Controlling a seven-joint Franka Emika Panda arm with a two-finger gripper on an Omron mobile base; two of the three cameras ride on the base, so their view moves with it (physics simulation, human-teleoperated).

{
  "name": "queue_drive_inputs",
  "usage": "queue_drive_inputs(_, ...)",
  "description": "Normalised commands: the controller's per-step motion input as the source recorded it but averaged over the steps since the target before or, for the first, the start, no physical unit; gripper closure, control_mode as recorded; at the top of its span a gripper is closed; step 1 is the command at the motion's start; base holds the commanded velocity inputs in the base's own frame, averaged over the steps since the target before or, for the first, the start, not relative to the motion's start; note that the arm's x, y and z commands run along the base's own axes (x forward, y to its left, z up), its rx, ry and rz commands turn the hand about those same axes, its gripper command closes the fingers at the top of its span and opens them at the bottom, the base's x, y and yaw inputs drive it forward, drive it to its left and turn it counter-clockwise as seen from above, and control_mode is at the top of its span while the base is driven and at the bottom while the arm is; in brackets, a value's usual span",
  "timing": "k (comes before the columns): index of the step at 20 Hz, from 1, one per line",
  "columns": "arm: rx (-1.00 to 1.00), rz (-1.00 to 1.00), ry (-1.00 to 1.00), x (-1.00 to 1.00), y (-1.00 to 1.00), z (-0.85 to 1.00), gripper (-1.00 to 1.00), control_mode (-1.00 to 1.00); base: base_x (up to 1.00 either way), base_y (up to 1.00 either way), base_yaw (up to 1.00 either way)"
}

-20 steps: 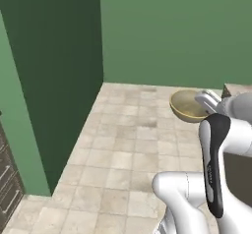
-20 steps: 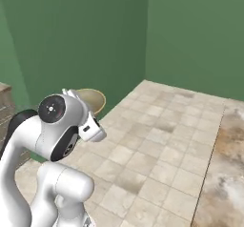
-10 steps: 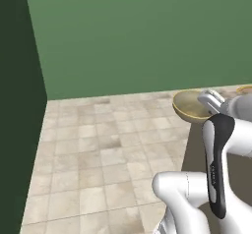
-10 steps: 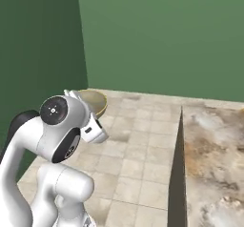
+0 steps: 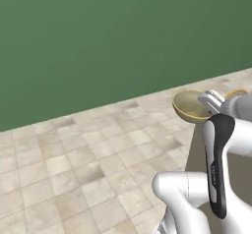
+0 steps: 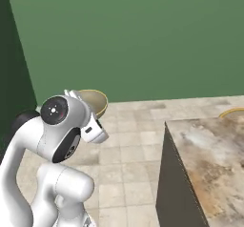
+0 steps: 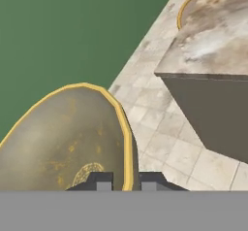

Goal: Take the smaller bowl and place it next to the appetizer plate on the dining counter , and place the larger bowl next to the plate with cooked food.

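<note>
Above the tiled floor, my jaws are clamped on the rim of the small tan bowl [image 7: 68, 138]. Level carrying matters now; the surface [image 6: 209, 149] lies to my right, plate rim [image 7: 184, 9] at its far edge.

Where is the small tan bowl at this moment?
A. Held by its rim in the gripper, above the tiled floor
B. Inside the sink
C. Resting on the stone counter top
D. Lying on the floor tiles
A: the gripper pinches the small tan bowl by its rim, above the tiled floor.
</note>
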Motion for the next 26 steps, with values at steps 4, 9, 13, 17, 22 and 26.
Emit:
queue_drive_inputs(4, 0.0, 0.0, 0.0, 0.0, 0.0, 0.0, 1.0, 1.0, 1.0, 0.75, -0.56)
queue_drive_inputs(9, 0.0, 0.0, 0.0, 0.0, 0.0, 0.0, 1.0, 1.0, 1.0, 0.79, -0.59)
queue_drive_inputs(13, 0.0, 0.0, 0.0, 0.0, 0.0, 0.0, 1.0, 1.0, 1.0, 0.88, -0.59)
queue_drive_inputs(17, 0.0, 0.0, 0.0, 0.0, 0.0, 0.0, 1.0, 1.0, 1.0, 1.0, -0.58)
queue_drive_inputs(22, 0.0, 0.0, 0.0, 0.0, 0.0, 0.0, 1.0, 1.0, 1.0, 1.0, -0.62)
queue_drive_inputs(26, 0.0, 0.0, 0.0, 0.0, 0.0, 0.0, 1.0, 1.0, 1.0, 1.0, -0.57)
